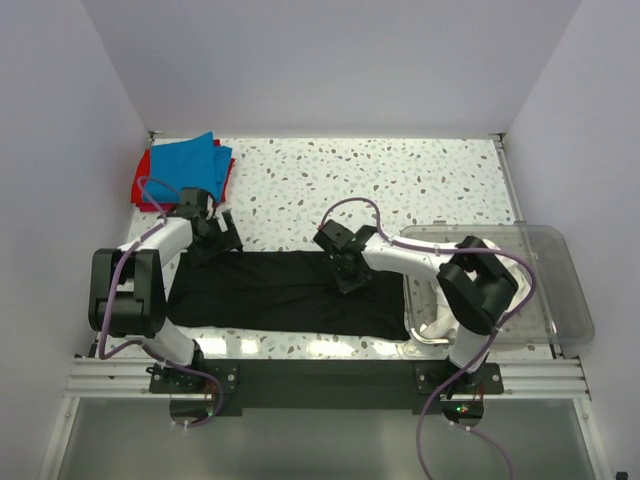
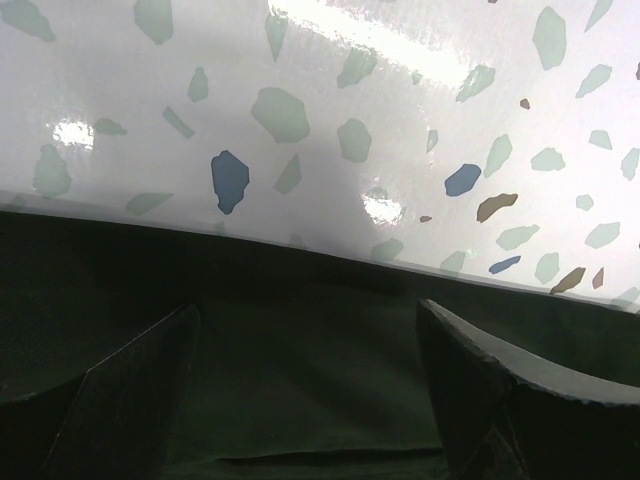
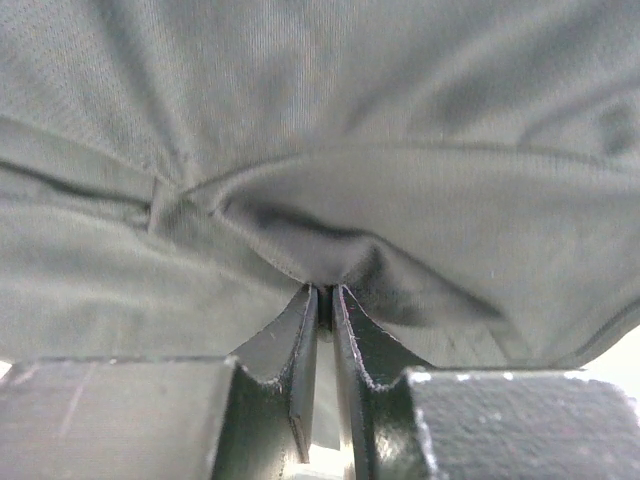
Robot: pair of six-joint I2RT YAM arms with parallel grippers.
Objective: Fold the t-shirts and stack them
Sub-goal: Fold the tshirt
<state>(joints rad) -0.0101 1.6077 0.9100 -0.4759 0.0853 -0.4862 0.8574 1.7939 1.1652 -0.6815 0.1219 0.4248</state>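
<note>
Speckled tabletop (image 1: pixel 400 180), pale walls (image 1: pixel 300 60); black t-shirt (image 1: pixel 280 295) flat; right gripper (image 3: pixel 325 297) pinching it, left gripper (image 2: pixel 315 385) spread.

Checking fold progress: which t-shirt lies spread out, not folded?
The black t-shirt, stretched across the near table with the right gripper pinching it. The blue t-shirt and red t-shirt sit folded and stacked in the far left corner.
</note>
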